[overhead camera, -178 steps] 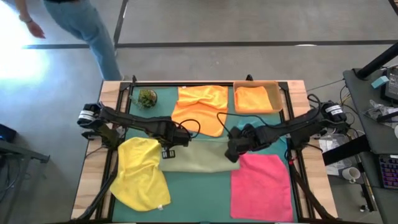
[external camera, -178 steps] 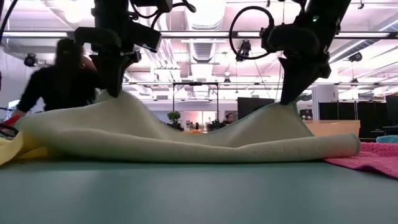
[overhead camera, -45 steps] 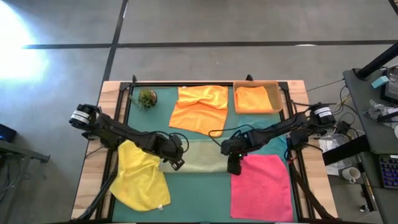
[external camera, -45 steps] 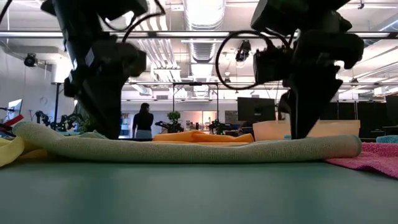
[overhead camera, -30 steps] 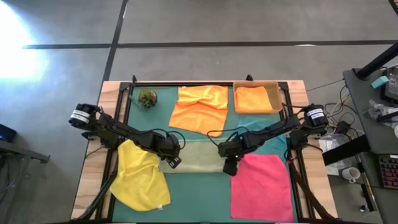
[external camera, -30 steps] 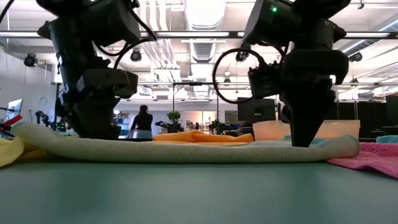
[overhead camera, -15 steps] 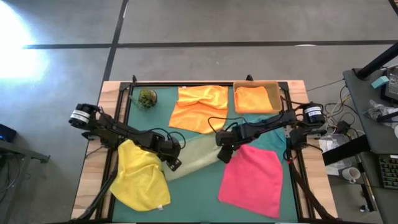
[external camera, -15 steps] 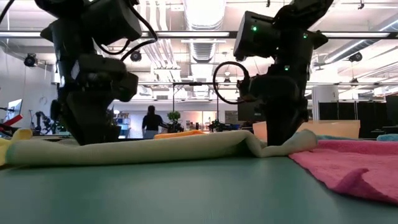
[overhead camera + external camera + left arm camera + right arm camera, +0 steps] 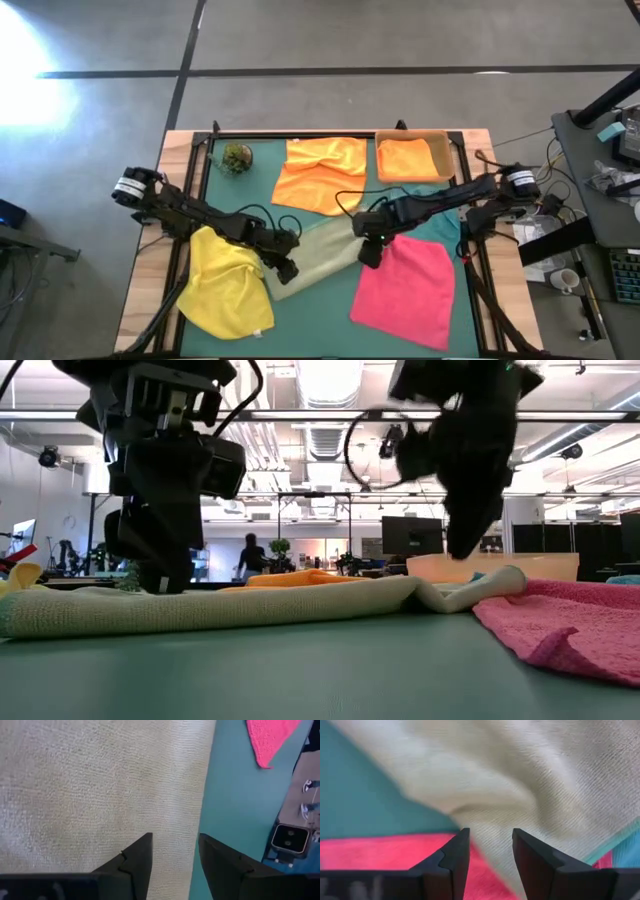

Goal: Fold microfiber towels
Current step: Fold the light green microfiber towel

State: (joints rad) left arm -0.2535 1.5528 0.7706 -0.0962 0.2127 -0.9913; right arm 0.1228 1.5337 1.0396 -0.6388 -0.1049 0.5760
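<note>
One olive towel [image 9: 318, 258] lies folded to a long band across the middle of the green table [image 9: 320, 320], slewed at a slant, its near end by the yellow towel [image 9: 228, 292] and its far end bunched against the pink towel [image 9: 404, 290]. Both grippers hang over it with jaws apart and nothing held: the left gripper [image 9: 288, 270] just above the band's lower end, where its wrist view shows bare cloth and table edge between the fingers [image 9: 137, 860]; the right gripper [image 9: 369, 252] raised above the upper end, where a small hump of cloth stands up in the low view. By my reading the first fold is laid and released, and the band now wants straightening, then a fresh pinch at its ends or corners to fold it in half again; the crooked lie and that rumpled end could spoil the next crease. Soft and ribbed, the olive cloth sags flat along most of its length. Beyond it an orange towel [image 9: 322, 172] lies spread, and a second orange towel [image 9: 405, 156] sits folded in the tray [image 9: 441, 140]. A sliver of teal cloth [image 9: 626, 854] shows beside the pink one.
</note>
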